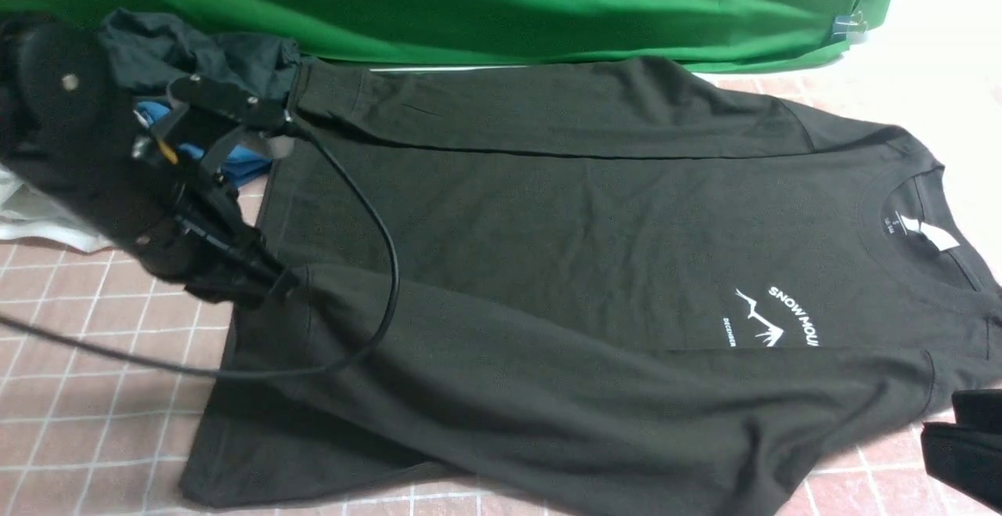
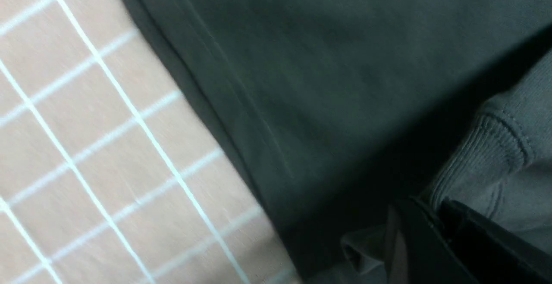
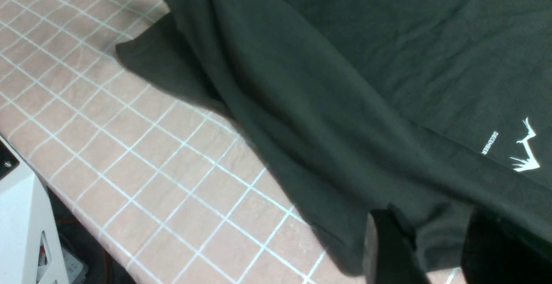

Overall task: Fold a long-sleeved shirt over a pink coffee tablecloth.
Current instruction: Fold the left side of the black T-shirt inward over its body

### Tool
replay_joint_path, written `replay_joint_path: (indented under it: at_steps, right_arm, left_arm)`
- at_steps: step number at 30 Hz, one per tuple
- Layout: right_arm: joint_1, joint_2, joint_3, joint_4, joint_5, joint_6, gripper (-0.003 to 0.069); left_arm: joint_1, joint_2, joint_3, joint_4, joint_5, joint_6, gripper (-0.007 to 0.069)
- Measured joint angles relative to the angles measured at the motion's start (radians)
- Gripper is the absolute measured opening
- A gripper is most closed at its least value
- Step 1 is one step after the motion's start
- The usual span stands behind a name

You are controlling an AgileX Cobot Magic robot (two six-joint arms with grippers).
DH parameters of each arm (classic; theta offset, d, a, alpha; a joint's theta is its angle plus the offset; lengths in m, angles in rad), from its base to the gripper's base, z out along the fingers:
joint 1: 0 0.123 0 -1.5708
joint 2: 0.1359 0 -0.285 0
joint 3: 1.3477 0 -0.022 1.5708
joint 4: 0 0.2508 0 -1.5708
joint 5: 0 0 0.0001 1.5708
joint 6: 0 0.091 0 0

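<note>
Black long-sleeved shirt [image 1: 548, 226] spread on pink coffee tablecloth [image 1: 94, 391], probably soft, light, floppy, best pinched at cuffs/hems; left tool [image 1: 278, 281] clamped on sleeve cuff [image 2: 483, 154], right tool [image 3: 429, 236] grip unclear.

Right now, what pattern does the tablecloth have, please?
Pink tablecloth, thin white grid; clearest in right wrist view.
</note>
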Motion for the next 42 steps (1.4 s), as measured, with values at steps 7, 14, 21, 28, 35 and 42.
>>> replay_joint_path:
  at_steps: [7,14,21,28,35,42]
  right_arm:
    - [0.000,0.000,0.000,0.000,0.000,0.018,0.0239]
    - [0.000,0.000,0.000,0.000,0.000,0.030,0.0239]
    - [0.000,0.000,0.000,0.000,0.000,0.063,0.0242]
    - [0.000,0.001,-0.002,0.000,0.030,0.133,0.0303]
    - [0.000,0.129,-0.060,-0.003,0.137,0.113,0.0369]
    - [-0.012,0.402,-0.158,-0.141,0.127,0.050,0.0373]
  left_arm:
    - [0.000,0.135,-0.100,0.072,-0.001,-0.051,0.0036]
    - [0.000,0.236,-0.182,0.150,0.010,-0.108,0.0036]
    - [0.000,0.280,-0.191,0.165,0.035,-0.158,0.0064]
    - [0.029,0.301,-0.191,0.163,0.090,-0.184,0.0315]
    - [0.035,0.227,-0.191,0.107,0.110,-0.262,0.0515]
    - [-0.117,-0.040,-0.176,0.007,0.112,-0.193,0.0141]
